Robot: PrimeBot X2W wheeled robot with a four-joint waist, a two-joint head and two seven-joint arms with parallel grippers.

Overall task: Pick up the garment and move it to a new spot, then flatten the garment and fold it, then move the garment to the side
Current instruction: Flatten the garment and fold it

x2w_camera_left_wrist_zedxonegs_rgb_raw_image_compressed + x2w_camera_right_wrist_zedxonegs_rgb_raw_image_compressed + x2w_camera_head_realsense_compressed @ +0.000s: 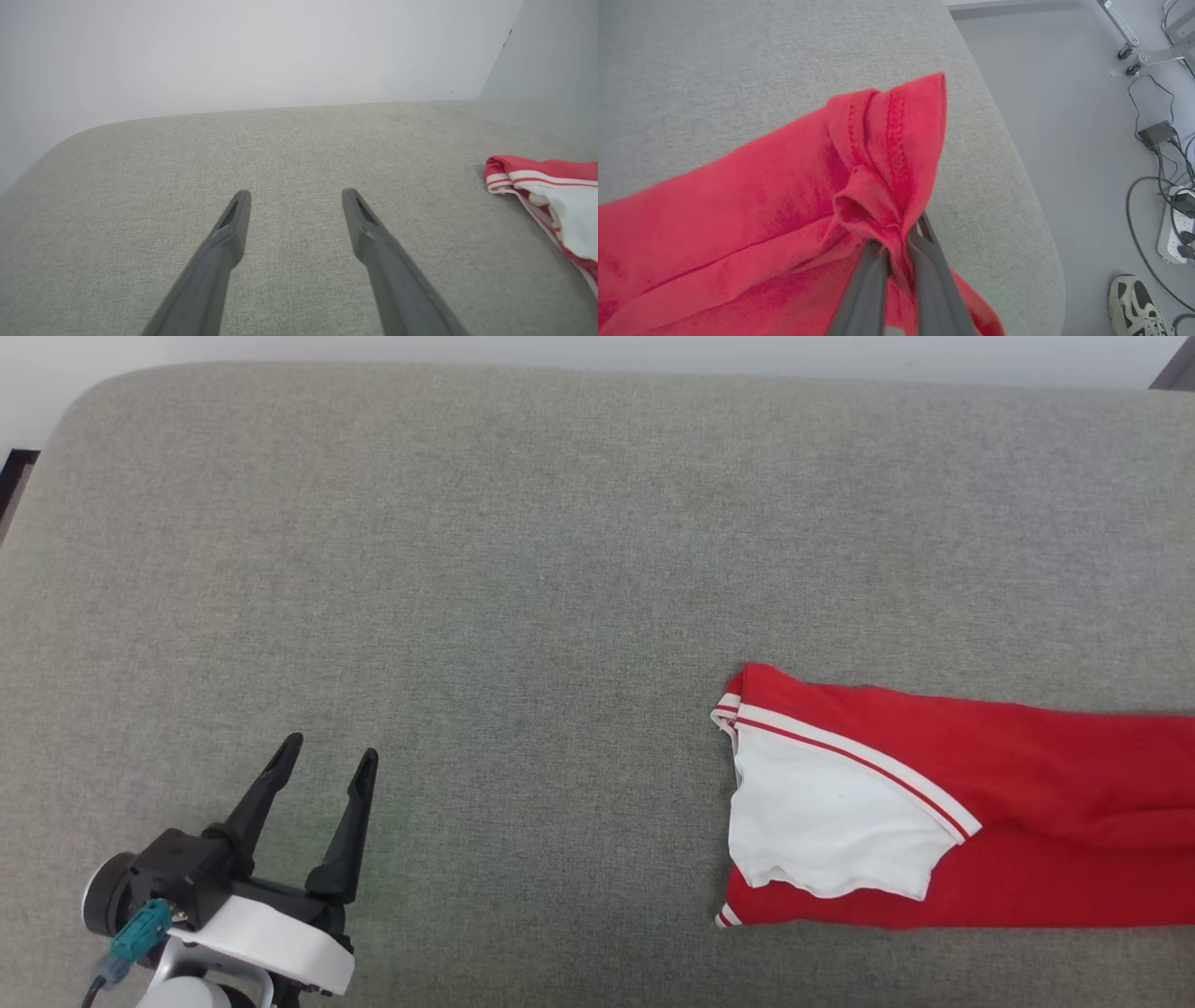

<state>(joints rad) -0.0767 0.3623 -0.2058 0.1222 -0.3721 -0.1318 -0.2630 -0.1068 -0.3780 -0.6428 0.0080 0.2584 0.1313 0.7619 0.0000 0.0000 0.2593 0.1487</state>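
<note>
The garment (1027,793), a red T-shirt folded into a long band, lies on the grey cushion (560,569) at the right and runs off the right edge. Its white sleeve (822,821) with striped trim lies on top at the left end. In the left wrist view the sleeve end (556,196) shows at the far right. My left gripper (331,756) (295,196) hovers open over bare cushion at the lower left, well apart from the shirt. My right gripper (896,235) is shut on a bunched red hem corner (887,154) near the cushion's rounded end.
The cushion's far edge meets a pale wall (597,350). In the right wrist view the floor (1064,93) beyond the cushion's end holds cables, a power strip (1176,224), a wheeled stand leg (1125,32) and a person's shoe (1134,303).
</note>
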